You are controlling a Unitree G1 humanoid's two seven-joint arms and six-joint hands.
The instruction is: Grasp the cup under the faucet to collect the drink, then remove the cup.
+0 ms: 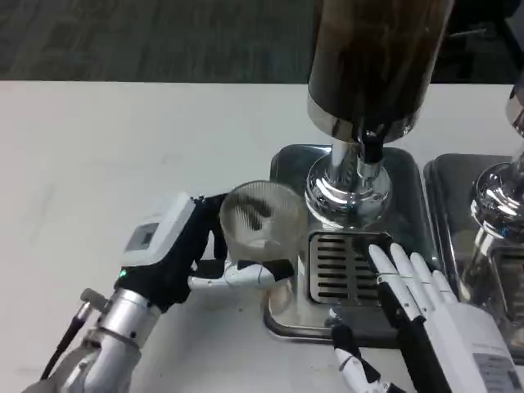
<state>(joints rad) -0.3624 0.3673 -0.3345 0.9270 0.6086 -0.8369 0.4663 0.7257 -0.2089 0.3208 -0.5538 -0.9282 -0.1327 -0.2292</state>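
The left robot hand (192,258) is gripping a clear plastic cup (260,219), with its fingers wrapping around the cup's lower part and one white finger lying across the front of it. The cup is standing upright, or nearly so, at the left edge of a shiny metal drip tray (286,164), just to the left of the slotted grate (340,266) set into that tray. Whether the cup's base is touching the tray or the bench (123,164) is hard to tell, since the fingers are hiding it.

Behind and to the right of the cup, a drink dispenser (372,57) is rising on a chrome pedestal (348,192), its dark cylindrical tank sitting on a bright metal collar. A small dark faucet (372,147) is hanging from under that collar, above the grate; the cup is sitting to the left of it rather than directly beneath.

The right robot hand (409,286) is resting open over the right part of the grate, fingers stretched out flat and pointing toward the pedestal, holding nothing.

At the right edge, a second metal tray (446,188) with another chrome pedestal (499,201) is standing beside the first.
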